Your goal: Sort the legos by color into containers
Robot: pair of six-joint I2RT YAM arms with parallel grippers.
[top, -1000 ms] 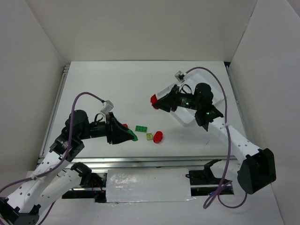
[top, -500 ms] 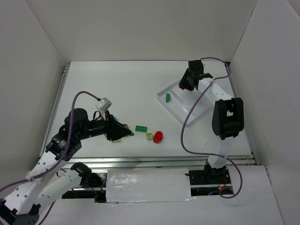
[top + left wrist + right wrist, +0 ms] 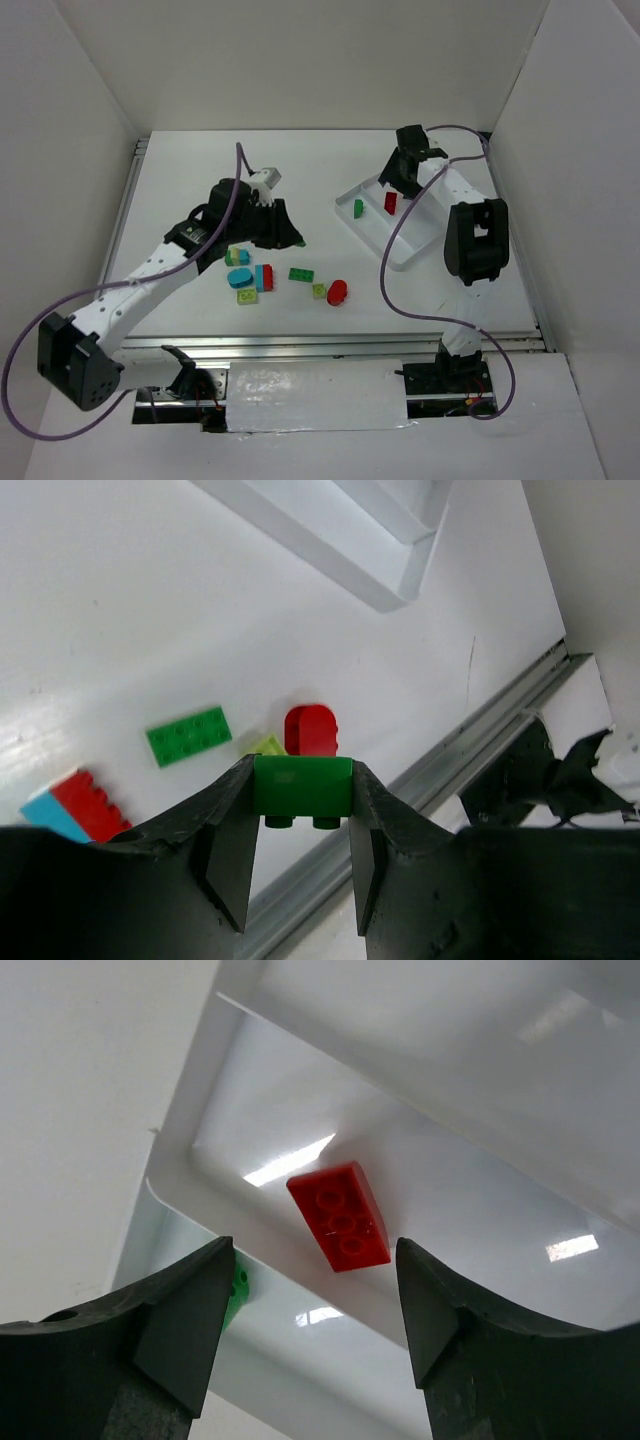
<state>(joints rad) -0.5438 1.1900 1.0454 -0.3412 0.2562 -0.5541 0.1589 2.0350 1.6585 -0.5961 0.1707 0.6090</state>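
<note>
My left claw [image 3: 300, 778] pinches a dark green plastic brick [image 3: 302, 786] over the table [image 3: 150, 600]; my right claw [image 3: 312, 1250] gapes empty above a red studded brick [image 3: 340, 1216] in the white tray [image 3: 480, 1190].

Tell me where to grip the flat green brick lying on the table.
Likely from straight above, closing across its two long edges at mid-length: the flat green brick lies studs up, thin, with bare table beside both edges there.
</note>
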